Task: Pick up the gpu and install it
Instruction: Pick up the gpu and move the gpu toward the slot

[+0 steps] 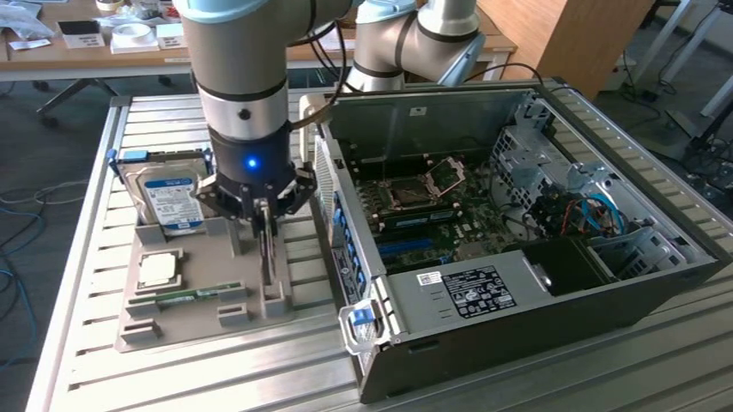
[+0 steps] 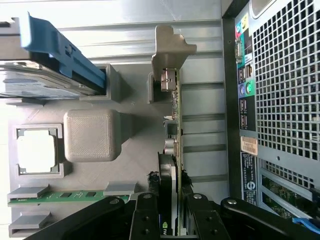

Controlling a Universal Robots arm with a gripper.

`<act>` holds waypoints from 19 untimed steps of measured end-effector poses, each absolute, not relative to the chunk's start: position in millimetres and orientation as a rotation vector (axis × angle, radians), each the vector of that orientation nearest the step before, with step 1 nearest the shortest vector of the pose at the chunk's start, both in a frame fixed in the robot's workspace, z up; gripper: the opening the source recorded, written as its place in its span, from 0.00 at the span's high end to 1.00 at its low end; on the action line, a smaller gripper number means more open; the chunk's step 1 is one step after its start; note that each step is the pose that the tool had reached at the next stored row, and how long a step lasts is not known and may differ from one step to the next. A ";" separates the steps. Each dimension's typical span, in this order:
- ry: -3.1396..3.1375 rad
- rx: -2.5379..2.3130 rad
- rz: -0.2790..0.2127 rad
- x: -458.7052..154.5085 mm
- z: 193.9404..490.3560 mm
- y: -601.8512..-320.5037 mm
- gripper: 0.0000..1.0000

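Pick-up step. Hand [image 2: 170, 202] part-closed astride upright gpu [image 2: 175, 125], apparently pinching it; card lifted out of holder, just above tray [image 1: 195, 322]. Freeing needed straight, untwisted pull.

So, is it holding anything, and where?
The gripper pinches the graphics card across its upper edge, at the end away from its metal bracket. It hangs just above the tray.
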State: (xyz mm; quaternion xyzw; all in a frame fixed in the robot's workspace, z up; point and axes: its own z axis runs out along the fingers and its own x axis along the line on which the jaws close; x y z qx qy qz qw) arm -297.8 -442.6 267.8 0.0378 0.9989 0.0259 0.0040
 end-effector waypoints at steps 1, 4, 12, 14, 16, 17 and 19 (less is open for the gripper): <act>3.130 0.119 0.081 -297.8 271.1 -442.6 0.73; 3.130 0.118 0.081 -297.8 279.9 -442.6 0.73; 3.130 0.118 0.081 -297.8 299.9 -442.6 0.73; 3.130 0.118 0.081 -297.8 304.2 -442.6 0.73; 3.130 0.118 0.081 -297.8 308.7 -442.6 0.73; 3.130 0.118 0.081 -297.7 311.2 -442.6 0.73; 3.130 0.118 0.081 -297.6 316.6 -442.6 0.73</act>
